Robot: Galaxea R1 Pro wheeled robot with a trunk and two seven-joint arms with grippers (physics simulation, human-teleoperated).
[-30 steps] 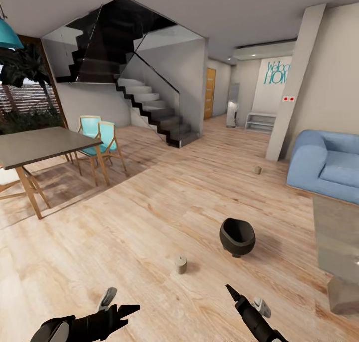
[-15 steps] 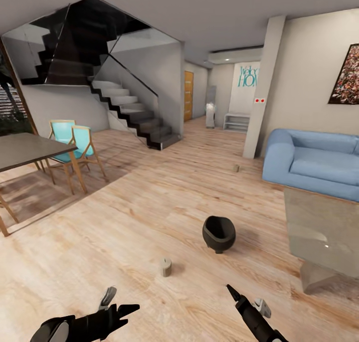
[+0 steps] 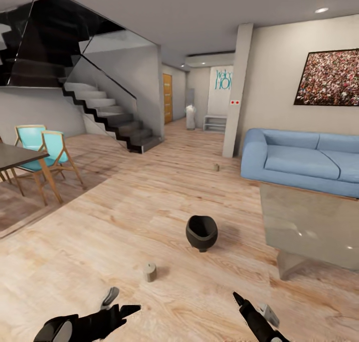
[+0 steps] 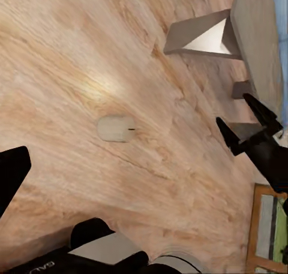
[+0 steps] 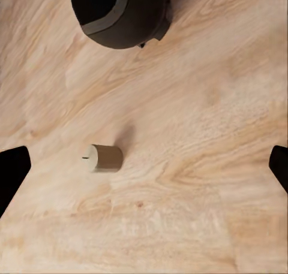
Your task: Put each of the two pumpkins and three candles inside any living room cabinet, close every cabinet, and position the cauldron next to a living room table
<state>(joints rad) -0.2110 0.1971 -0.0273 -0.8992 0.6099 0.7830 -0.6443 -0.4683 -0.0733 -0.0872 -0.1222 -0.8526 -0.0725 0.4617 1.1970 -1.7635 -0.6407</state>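
The black cauldron [image 3: 201, 232] stands on the wood floor, a short way left of the glass-topped table [image 3: 309, 217]. One tan candle [image 3: 149, 271] stands on the floor in front of it, between my two grippers and a little ahead of them. A second candle [image 3: 216, 167] sits far off near the pillar. My left gripper [image 3: 122, 302] and right gripper [image 3: 252, 304] hover low over the floor, both open and empty. The right wrist view looks down on the candle [image 5: 103, 157] and the cauldron [image 5: 120, 13]; the left wrist view has the candle [image 4: 117, 129] too. The pumpkins are out of view; a cabinet shows at the lower right of the left wrist view.
A blue sofa [image 3: 299, 160] stands behind the table against the right wall. A dark dining table [image 3: 15, 155] with teal chairs [image 3: 47, 150] is at the left, with stairs [image 3: 109, 117] behind. A pillar [image 3: 237, 92] stands beside the hallway.
The camera has turned to the right, so the whole room has slid left in the picture and a wall painting has come into view. Both arms hold the same pose.
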